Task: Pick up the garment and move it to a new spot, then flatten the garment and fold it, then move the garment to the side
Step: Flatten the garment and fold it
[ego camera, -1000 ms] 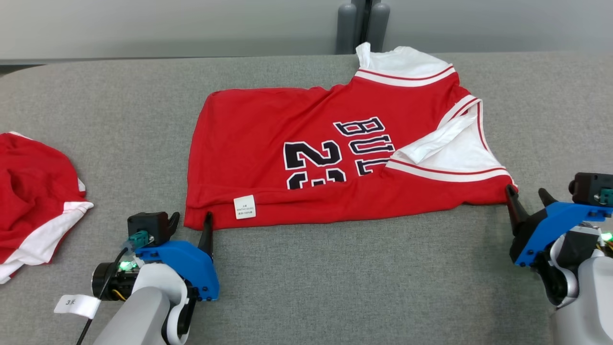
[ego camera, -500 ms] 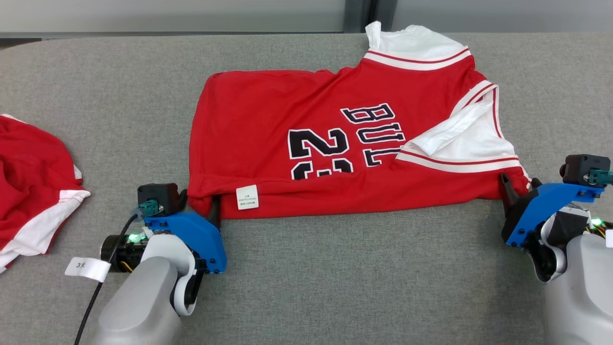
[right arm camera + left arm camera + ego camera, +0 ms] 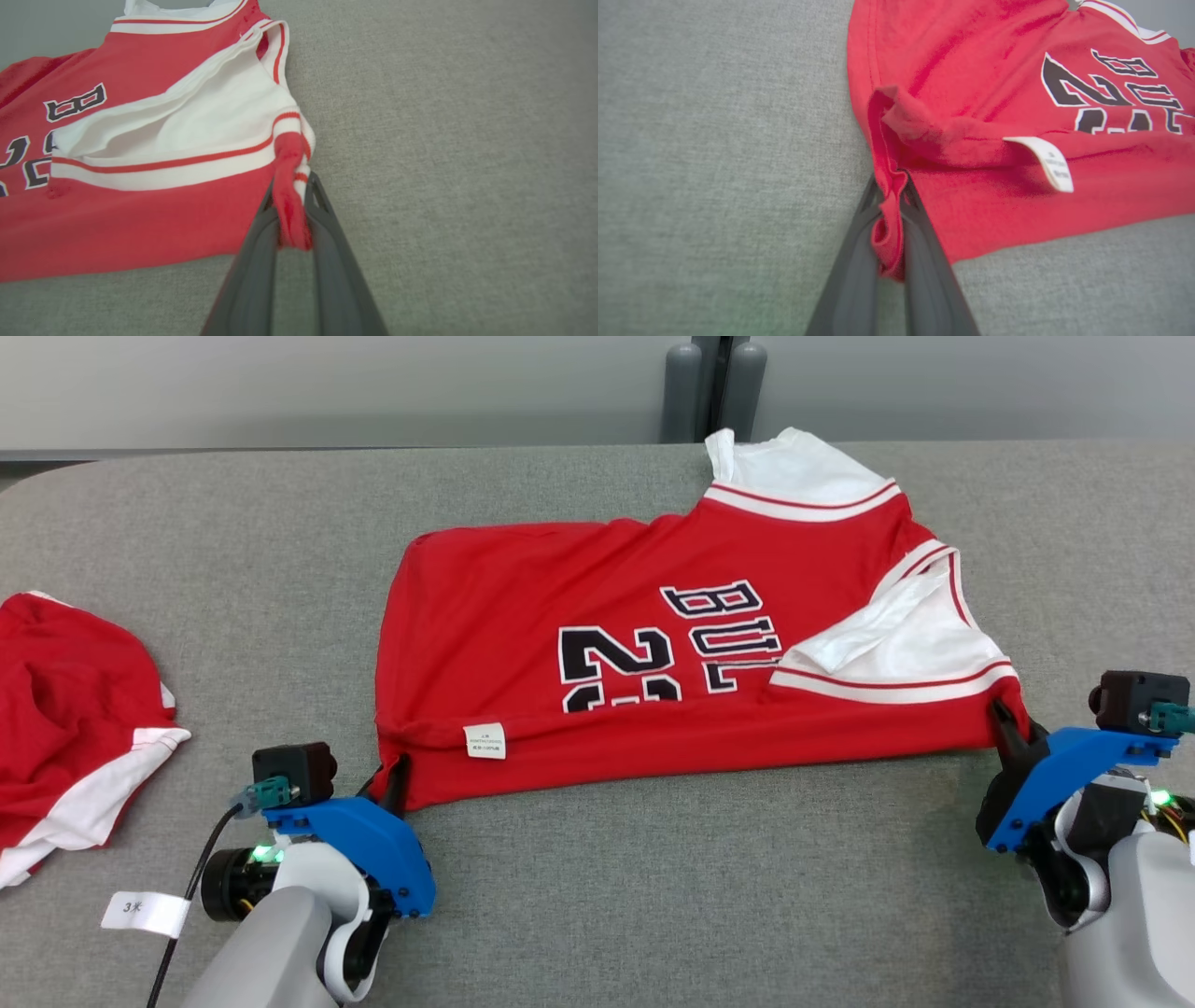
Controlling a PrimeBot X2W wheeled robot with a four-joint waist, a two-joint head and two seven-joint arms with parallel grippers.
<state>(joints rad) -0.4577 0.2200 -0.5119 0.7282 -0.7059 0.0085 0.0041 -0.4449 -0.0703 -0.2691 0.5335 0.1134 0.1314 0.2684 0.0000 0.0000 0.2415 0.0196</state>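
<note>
The garment (image 3: 653, 644) is a red basketball jersey with white trim and black lettering, folded along its length on the grey table, hem end to the left. My left gripper (image 3: 392, 775) is shut on the garment's near left hem corner; the left wrist view shows red cloth (image 3: 888, 219) pinched between the dark fingers (image 3: 924, 261). My right gripper (image 3: 1013, 733) is shut on the near right shoulder corner, and the right wrist view shows the bunched red-and-white strap (image 3: 289, 196) clamped between its fingers (image 3: 331, 261). A white label (image 3: 485, 740) lies near the left corner.
A second red and white garment (image 3: 75, 709) lies crumpled at the table's left edge. Grey table surface (image 3: 700, 896) stretches in front of the jersey. A dark post (image 3: 714, 392) stands behind the table's far edge.
Both grippers went from open beside the near corners to shut on them. The near edge has drawn slightly toward me. The head camera shifted between frames.
</note>
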